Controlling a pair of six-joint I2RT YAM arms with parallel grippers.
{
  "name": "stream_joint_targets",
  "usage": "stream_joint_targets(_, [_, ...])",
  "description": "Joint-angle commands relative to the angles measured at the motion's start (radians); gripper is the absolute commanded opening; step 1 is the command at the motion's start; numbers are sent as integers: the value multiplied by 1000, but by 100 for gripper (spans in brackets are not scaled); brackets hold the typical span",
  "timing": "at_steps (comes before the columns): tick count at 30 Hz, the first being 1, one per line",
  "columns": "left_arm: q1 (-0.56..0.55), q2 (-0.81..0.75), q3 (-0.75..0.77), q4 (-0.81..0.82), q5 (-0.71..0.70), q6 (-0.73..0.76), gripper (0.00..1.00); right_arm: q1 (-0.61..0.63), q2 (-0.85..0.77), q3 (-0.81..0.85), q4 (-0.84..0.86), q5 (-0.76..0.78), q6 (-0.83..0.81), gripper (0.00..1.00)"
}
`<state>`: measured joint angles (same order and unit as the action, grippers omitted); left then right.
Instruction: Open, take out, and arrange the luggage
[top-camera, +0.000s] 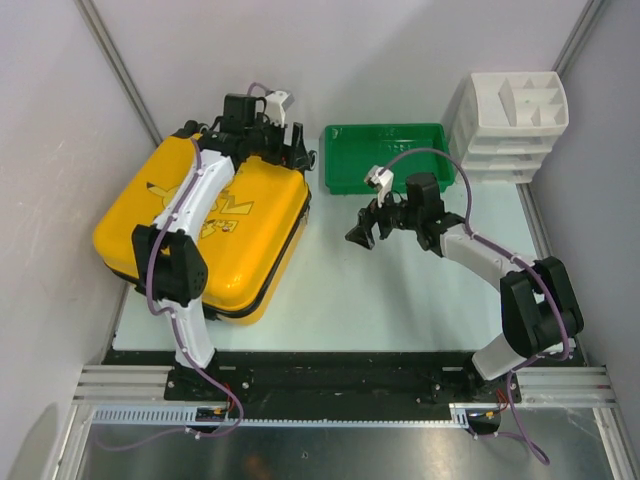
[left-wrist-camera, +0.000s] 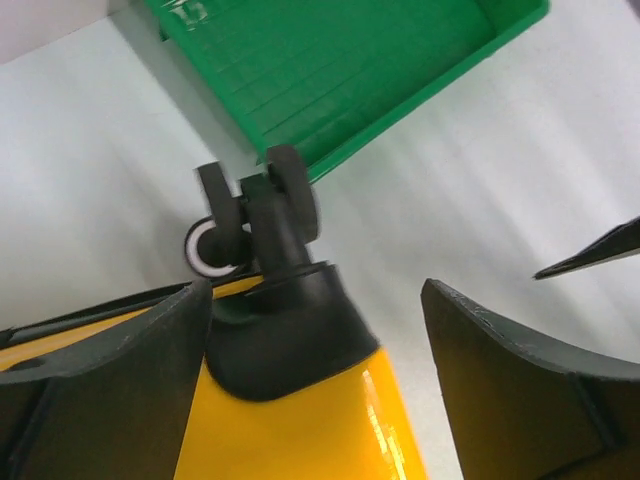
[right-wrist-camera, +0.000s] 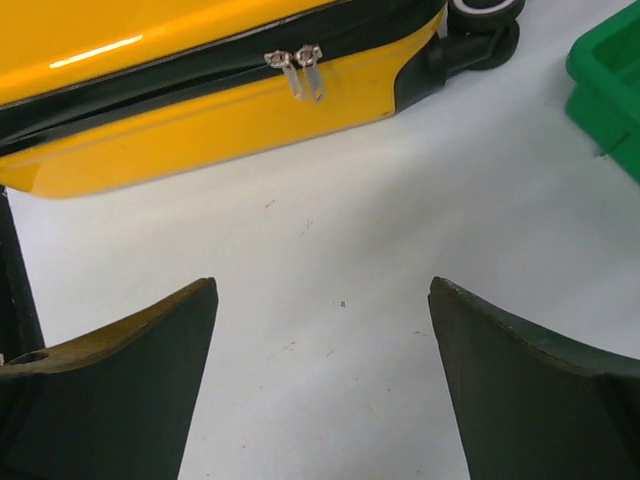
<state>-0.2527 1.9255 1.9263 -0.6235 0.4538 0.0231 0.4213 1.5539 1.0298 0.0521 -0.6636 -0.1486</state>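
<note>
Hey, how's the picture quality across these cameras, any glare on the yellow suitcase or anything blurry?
Right wrist: a bright glare streak on the luggage shell, zipper pulls sharp. Left wrist: a narrow highlight down the yellow shell, wheel in focus. Top external: even, soft light, only faint shadows on the table; no obvious blur.

text: none legible | luggage (top-camera: 265, 210): cartoon print, no lettering seen

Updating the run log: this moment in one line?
suitcase: closed, lying flat | left fingers: open by wheel | right fingers: open, facing zipper pulls
</note>
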Motion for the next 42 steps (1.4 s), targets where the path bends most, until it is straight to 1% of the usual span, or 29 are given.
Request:
stream_joint_targets(1, [-71,-36,-108,-51,80,1,89,-1,-32,-45,135,-31,-72,92])
stream_joint_targets(2, [-100,-51,-165,-51,74,11,89,-1,-35,-77,152,-39,-80,92])
stream_joint_targets(4, [-125,-59,-210,-53,59,17,89,0,-44,-103,195,-44,-92,92])
stream_joint_targets(6, [-157,-60,-231,-56,-16,21,89,1,-43,-125,209,-53,-103,92])
stream_joint_targets(7, [-163,-56,-224,-58,-44,31,92,1,-40,-128,209,-56,-100,92])
stream_joint_targets(10, [-160,-28,-150,-62,-130,15,94,-3,-51,-139,203,-62,-91,92])
stream_joint_targets(14, [-151,-8,5,-73,-200,23,95,-4,-95,-171,192,-60,-82,92])
stream_joint_targets(17, [-148,26,94,-74,-277,37,96,4,-110,-208,270,-30,-80,92])
stream_joint_targets(19, [-145,73,126,-76,-314,38,96,11,-95,-209,311,-8,-71,92])
stream_joint_targets(21, [-137,105,151,-79,-293,31,96,14,-66,-209,374,-7,-45,92])
stream_joint_targets(25, [-138,182,142,-102,-219,8,96,31,-29,-209,420,-8,-55,93])
stream_joint_targets(27, [-141,184,117,-111,-132,-6,91,46,-14,-209,437,-2,-71,93])
stream_joint_targets(29, [-164,161,64,-119,-74,-12,85,62,-3,-218,472,7,-72,94])
stream_joint_targets(30, [-178,129,41,-122,-51,-6,78,65,5,-224,486,10,-77,93])
stream_joint_targets(32, [-218,92,-32,-123,-38,-6,74,76,9,-244,518,16,-86,93])
stream_joint_targets(33, [-229,60,-53,-122,-17,-15,70,79,9,-254,528,18,-97,93])
stream_joint_targets(35, [-256,32,-113,-124,-4,-17,67,82,5,-284,563,21,-97,92])
stream_joint_targets(36, [-264,11,-130,-124,5,-43,64,85,3,-292,569,27,-97,91])
stream_joint_targets(37, [-275,0,-160,-125,12,-46,63,86,3,-300,577,32,-86,91])
stream_joint_targets(40, [-280,-31,-190,-124,31,-60,63,97,0,-332,612,47,-49,90])
stream_joint_targets(42, [-281,-46,-185,-125,31,-63,66,112,-11,-370,650,62,-36,89])
